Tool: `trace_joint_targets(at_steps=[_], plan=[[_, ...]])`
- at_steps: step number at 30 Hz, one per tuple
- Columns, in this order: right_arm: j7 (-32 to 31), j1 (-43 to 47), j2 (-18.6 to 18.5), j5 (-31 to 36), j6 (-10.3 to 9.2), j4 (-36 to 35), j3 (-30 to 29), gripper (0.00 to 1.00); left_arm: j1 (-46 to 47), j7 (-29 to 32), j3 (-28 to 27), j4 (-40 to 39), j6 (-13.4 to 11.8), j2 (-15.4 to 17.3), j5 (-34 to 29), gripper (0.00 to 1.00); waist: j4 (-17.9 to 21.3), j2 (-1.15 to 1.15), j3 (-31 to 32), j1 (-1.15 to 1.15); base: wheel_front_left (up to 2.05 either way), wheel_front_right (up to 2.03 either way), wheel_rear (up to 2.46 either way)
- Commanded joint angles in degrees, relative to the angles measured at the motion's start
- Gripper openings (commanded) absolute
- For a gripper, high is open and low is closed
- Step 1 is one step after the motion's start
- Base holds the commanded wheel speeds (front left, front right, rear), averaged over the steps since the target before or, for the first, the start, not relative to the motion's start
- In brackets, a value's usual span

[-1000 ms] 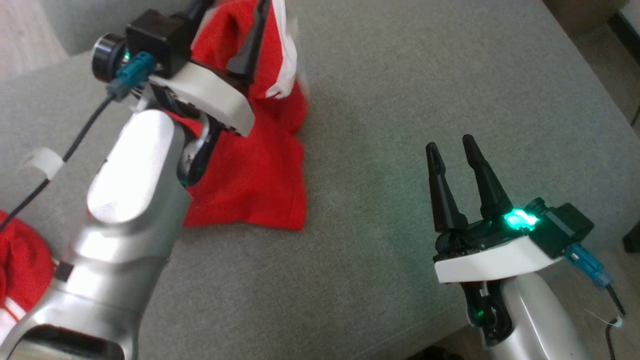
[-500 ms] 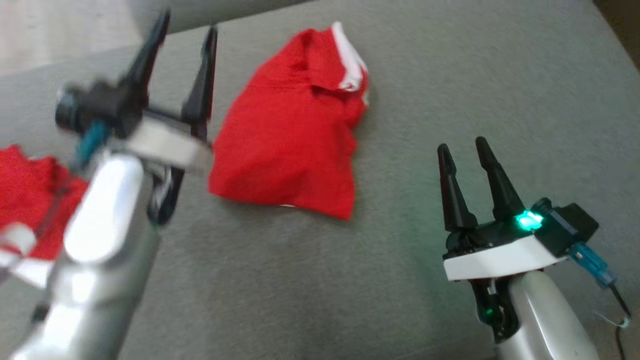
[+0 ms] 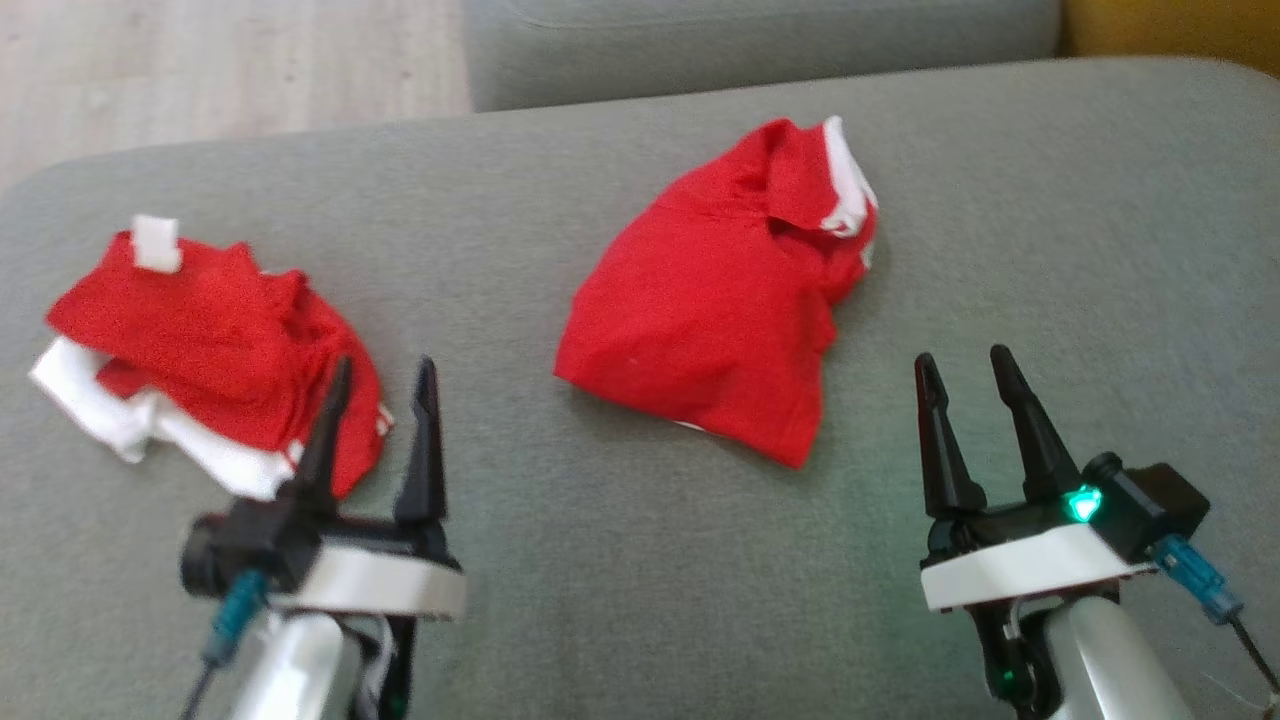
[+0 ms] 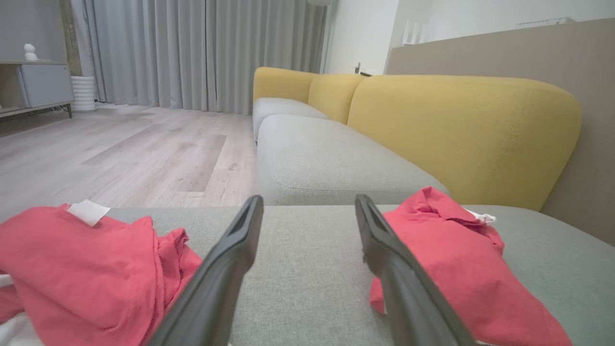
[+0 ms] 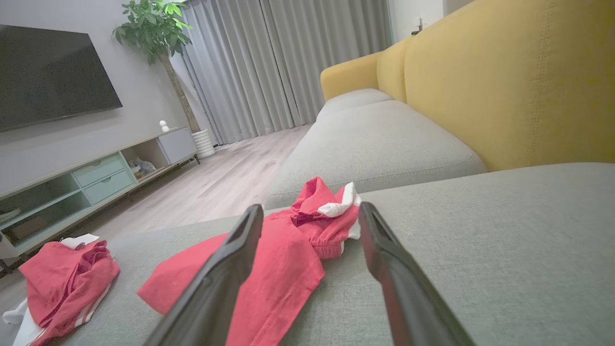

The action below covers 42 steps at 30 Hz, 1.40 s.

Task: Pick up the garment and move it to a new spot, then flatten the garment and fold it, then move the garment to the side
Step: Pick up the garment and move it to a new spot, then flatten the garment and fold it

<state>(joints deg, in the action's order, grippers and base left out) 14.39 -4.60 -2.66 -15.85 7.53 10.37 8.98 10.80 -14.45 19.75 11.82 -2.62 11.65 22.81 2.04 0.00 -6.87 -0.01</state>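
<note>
Fingers of the left gripper [image 3: 386,365] and right gripper [image 3: 962,357] stand spread and empty over the grey sofa seat [image 3: 620,560], the left one's tips covering an edge of a crumpled red-and-white pile [image 3: 200,330]. Between the grippers, nearer the right, the red garment [image 3: 715,330] lies bunched, its underside hidden. Wrist views add the yellow backrest [image 4: 461,129] behind it.
</note>
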Motion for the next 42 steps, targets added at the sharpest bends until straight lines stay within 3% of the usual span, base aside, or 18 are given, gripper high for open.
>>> trace_joint_targets(at_steps=[1, 5, 17, 29, 39, 40, 41, 42], plan=[[0.6, -0.6, -0.2, 0.5, -0.04, -1.4, 0.9, 1.00, 0.7, -0.5, -2.6, -3.1, -0.7, -0.4, -1.1, 1.00, -1.7, 0.00, 1.2, 0.01, 0.00, 0.00, 0.00], [0.6, -0.2, -0.2, 0.8, -0.04, -1.1, 0.7, 1.00, -2.4, -0.5, -3.5, -4.5, -1.1, -2.6, -3.4, 1.00, -2.7, 0.00, 1.5, 0.01, 0.00, 0.00, 0.00], [0.6, -2.5, -0.2, 2.8, -0.04, 1.4, 0.9, 1.00, -2.1, -0.5, -5.2, -4.0, 1.7, -5.1, -7.2, 1.00, -4.2, 0.00, -0.5, 0.01, 0.00, 0.00, 0.00], [-3.2, -13.2, -0.2, -3.0, -0.04, 22.4, 2.1, 1.00, -0.2, -0.5, -5.6, -2.0, 4.0, -6.9, -9.3, 1.00, -7.9, 0.00, -3.2, 0.01, 0.00, 0.00, 0.00], [-6.1, -20.6, -0.2, -8.8, -0.04, 35.4, 8.0, 1.00, -0.1, -0.5, -6.1, -1.2, 4.9, -7.8, -10.2, 1.00, -9.7, 0.00, -3.5, 0.01, 0.00, 0.00, 0.00], [-5.8, -21.1, -0.2, -8.7, -0.04, 36.3, 8.7, 0.44, -0.2, -0.5, -6.3, -1.2, 4.9, -7.8, -10.3, 1.00, -9.6, 0.00, -3.3, 0.01, 0.00, 0.00, 0.00], [-5.1, -21.6, -0.2, -8.7, -0.04, 36.9, 9.1, 0.00, -0.3, -0.5, -6.5, -1.1, 4.9, -7.8, -10.4, 1.00, -9.4, 0.00, -3.1, 0.01, 0.00, 0.00, 0.00], [-4.4, -21.9, -0.2, -8.9, -0.04, 37.5, 9.4, 0.00, -0.5, -0.5, -6.7, -1.0, 4.9, -7.9, -10.5, 1.00, -9.1, 0.00, -2.9, 0.01, 0.00, 0.00, 0.00]])
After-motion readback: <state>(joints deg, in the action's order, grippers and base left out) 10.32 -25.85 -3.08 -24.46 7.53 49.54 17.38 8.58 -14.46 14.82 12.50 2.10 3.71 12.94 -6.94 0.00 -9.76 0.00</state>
